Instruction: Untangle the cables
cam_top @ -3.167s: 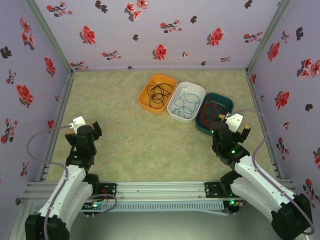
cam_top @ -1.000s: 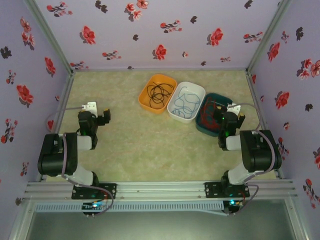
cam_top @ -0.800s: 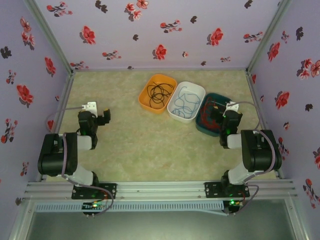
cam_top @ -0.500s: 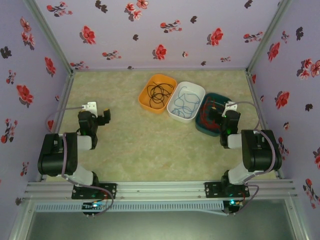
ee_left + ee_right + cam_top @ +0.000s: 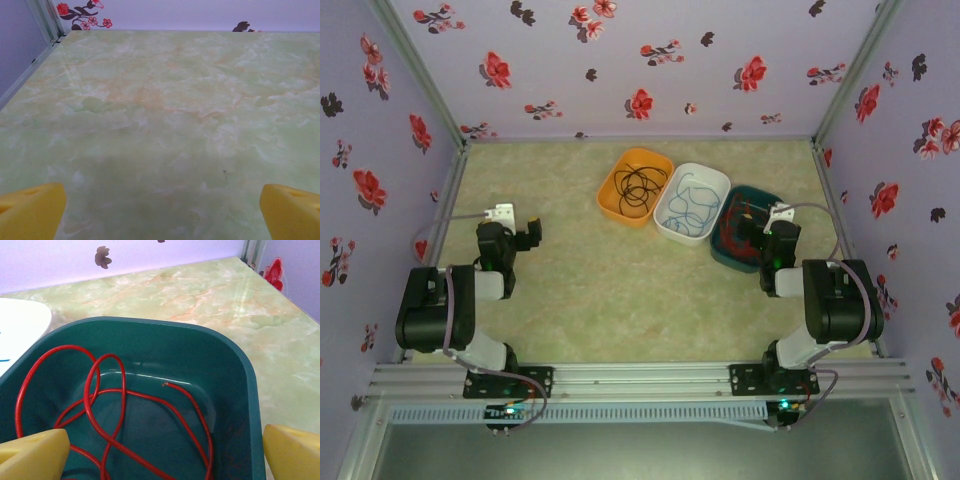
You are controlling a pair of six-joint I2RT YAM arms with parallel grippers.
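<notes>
Three thin cables lie coiled apart, each in its own tray. The black cable (image 5: 638,184) is in the orange tray (image 5: 608,192), the blue cable (image 5: 691,205) in the white tray (image 5: 723,181), the red cable (image 5: 744,214) in the dark green tray (image 5: 777,203). My right gripper (image 5: 748,231) hangs open over the green tray's near end. In the right wrist view the red cable (image 5: 102,405) loops on the tray floor between and beyond my right gripper (image 5: 162,455) yellow fingertips (image 5: 32,455), untouched. My left gripper (image 5: 528,234) stands open above bare table at the left, and in the left wrist view the left gripper (image 5: 162,215) holds nothing.
The three trays stand side by side in a slanting row at the back centre-right. The marbled green table (image 5: 165,110) is walled by floral panels on three sides. Both arms are bent near their bases at the front edge.
Since the oldest frame both arms have moved their grippers forward and lower. Over the last second the right gripper edged slightly left over the green tray. The left arm stayed still.
</notes>
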